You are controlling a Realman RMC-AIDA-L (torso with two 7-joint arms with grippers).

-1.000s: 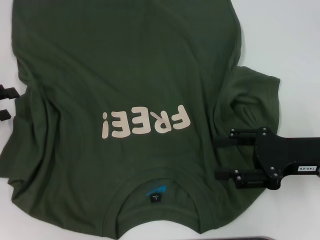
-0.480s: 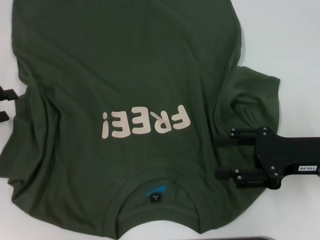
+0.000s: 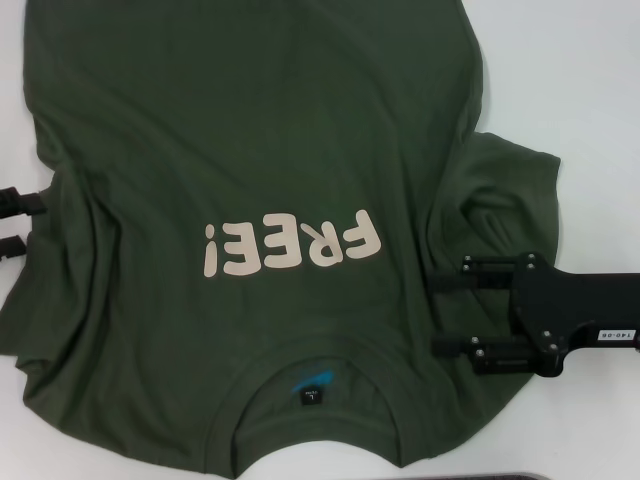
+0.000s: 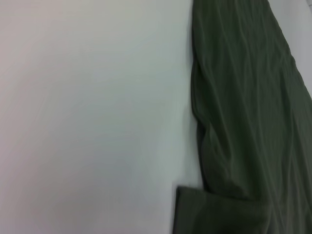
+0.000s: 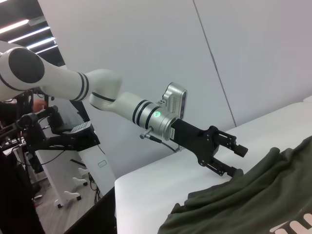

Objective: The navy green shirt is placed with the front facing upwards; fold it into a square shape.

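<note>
The navy green shirt (image 3: 250,150) lies spread front-up on the white table (image 3: 580,90). Its cream "FREE!" letters (image 3: 290,245) read upside down to me, and the collar with a blue neck label (image 3: 312,385) is nearest me. My right gripper (image 3: 437,313) is open and hovers over the rumpled sleeve and shoulder on the right. At the shirt's left edge my left gripper (image 3: 15,222) is open, its fingertips beside the cloth. The right wrist view shows that left gripper (image 5: 241,161) open, just off the shirt's edge (image 5: 234,195). The left wrist view holds only the shirt's side (image 4: 243,122) and bare table (image 4: 87,122).
White table surface shows to the right of the shirt and along the left edge. A dark strip (image 3: 520,476) runs along the near edge of the table. Beyond the table's left side stand equipment frames (image 5: 44,141) on the floor.
My left gripper has shifted a little nearer to me and toward the shirt's left edge. The right gripper and the shirt have stayed put.
</note>
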